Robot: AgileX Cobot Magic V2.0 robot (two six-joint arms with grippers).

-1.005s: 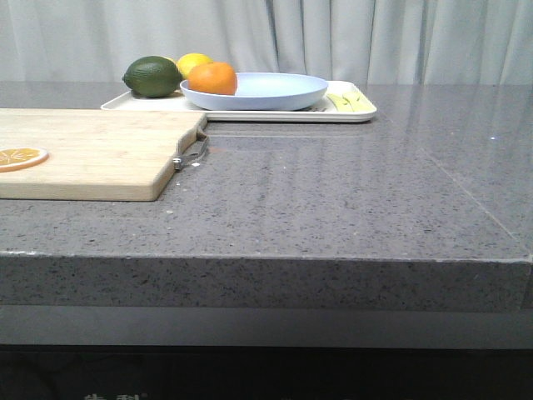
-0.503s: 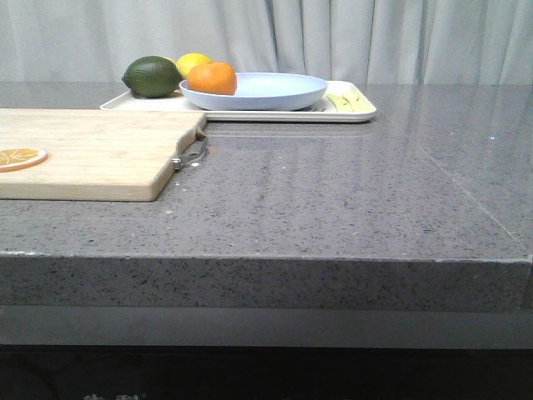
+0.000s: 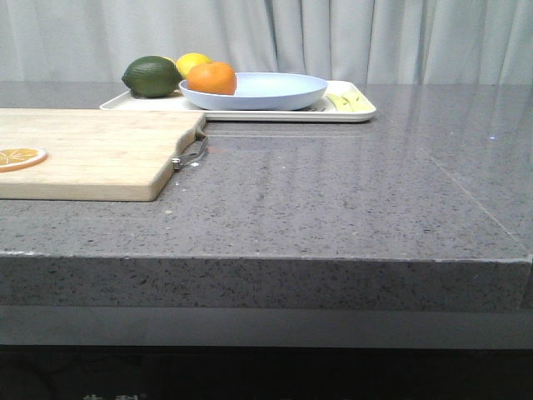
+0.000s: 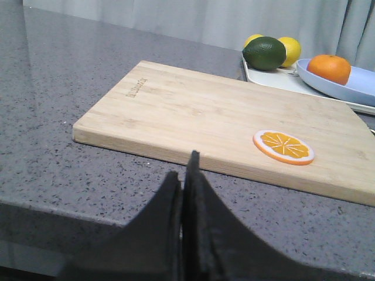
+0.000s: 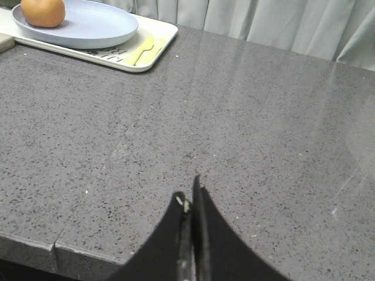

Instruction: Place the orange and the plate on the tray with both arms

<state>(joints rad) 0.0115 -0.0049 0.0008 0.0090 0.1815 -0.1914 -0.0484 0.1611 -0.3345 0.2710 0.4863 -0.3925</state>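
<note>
The orange (image 3: 212, 78) sits in the pale lavender-blue plate (image 3: 275, 90), at its left side. The plate rests on the cream-white tray (image 3: 354, 110) at the back of the table. All three also show in the left wrist view, orange (image 4: 329, 68), plate (image 4: 357, 88), tray (image 4: 275, 78), and in the right wrist view, orange (image 5: 42, 12), plate (image 5: 94, 26), tray (image 5: 158, 41). My left gripper (image 4: 184, 170) is shut and empty, low by the table's front edge. My right gripper (image 5: 189, 196) is shut and empty over the bare table. Neither arm shows in the front view.
A wooden cutting board (image 3: 92, 150) with a metal handle (image 3: 190, 155) lies front left and carries an orange slice (image 3: 20, 156). A dark green avocado (image 3: 152, 76) and a yellow lemon (image 3: 193, 63) sit on the tray's left end. A yellow utensil (image 5: 140, 51) lies on its right end.
</note>
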